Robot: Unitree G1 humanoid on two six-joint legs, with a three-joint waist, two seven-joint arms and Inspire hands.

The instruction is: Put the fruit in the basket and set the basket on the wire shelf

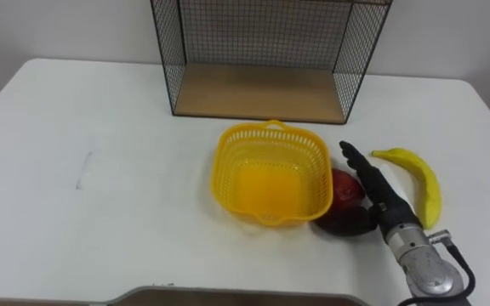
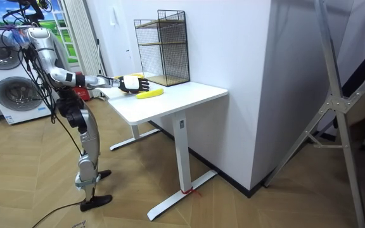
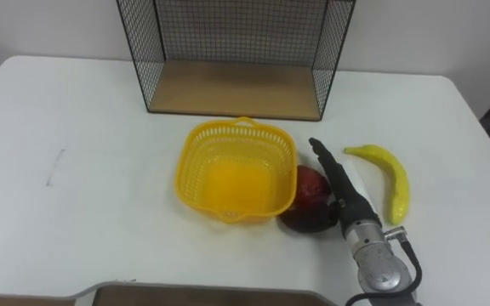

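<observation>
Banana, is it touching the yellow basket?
Apart. In the left eye view the banana lies right of the basket, with the right hand and white table between them.

The wire shelf [image 1: 262,89] stands at the back edge of the bench [image 1: 100,127], and the basket [image 1: 272,129] sits just before it, near the bench's middle. A round fruit [image 1: 344,189] lies on the bench against the basket's right wall, and a banana [image 1: 422,180] lies further right, apart from both. The right hand [image 1: 373,183] reaches in from the near right between the round fruit and the banana, fingers pointing toward the shelf and lying beside the fruit.
</observation>
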